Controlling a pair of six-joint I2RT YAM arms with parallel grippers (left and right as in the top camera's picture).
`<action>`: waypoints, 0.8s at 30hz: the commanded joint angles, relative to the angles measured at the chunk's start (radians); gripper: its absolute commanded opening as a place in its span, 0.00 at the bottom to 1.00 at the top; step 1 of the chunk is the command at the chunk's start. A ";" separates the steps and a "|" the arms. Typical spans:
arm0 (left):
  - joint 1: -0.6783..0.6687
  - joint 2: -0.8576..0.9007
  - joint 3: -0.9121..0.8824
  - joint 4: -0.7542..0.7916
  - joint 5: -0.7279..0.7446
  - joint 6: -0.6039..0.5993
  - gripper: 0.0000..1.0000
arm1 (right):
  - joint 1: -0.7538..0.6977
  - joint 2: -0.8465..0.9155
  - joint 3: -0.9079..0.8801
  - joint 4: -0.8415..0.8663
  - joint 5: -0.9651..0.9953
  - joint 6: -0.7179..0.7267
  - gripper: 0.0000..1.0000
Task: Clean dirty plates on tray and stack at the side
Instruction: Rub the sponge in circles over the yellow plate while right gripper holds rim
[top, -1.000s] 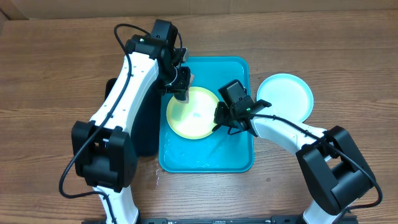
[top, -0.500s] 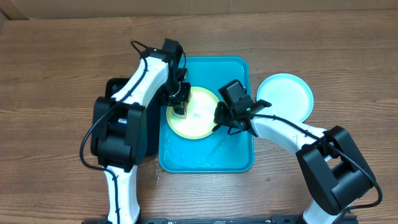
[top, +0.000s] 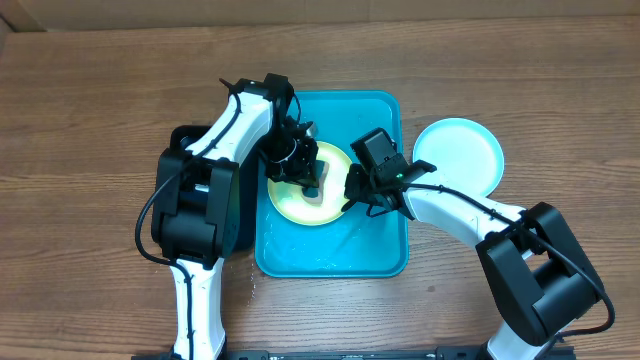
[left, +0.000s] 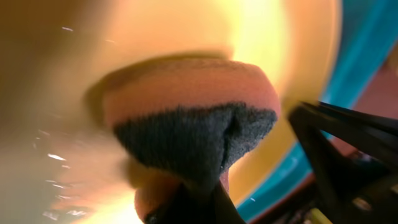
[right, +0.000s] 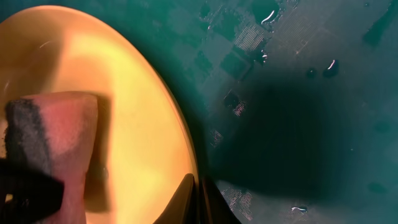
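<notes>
Here, two plates (top: 295, 203) (top: 458, 155), two trays (top: 350, 250), one sponge (left: 199, 93)

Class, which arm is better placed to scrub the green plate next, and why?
Left, probably: the left hand is shut on the sponge, which rests on the green plate. The right hand merely pinches that plate's rim.

Brown wood-grain counter (top: 90, 120). Turquoise tray (top: 340, 255) lies at centre. Black tray (top: 183, 140) lies just beside turquoise tray's left edge, partly hidden. Light blue plate (top: 460, 155) lies on bare wood just beside turquoise tray's right rim, toward far end.
</notes>
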 joint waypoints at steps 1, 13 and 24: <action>-0.013 -0.039 0.087 -0.030 0.109 0.029 0.04 | 0.007 0.010 -0.007 0.005 -0.002 0.002 0.04; -0.040 -0.176 0.110 -0.059 -0.382 -0.063 0.04 | 0.007 0.010 -0.007 0.012 -0.002 0.002 0.18; -0.073 -0.073 0.105 -0.021 -0.464 -0.082 0.04 | 0.007 0.010 -0.007 0.011 -0.002 0.002 0.17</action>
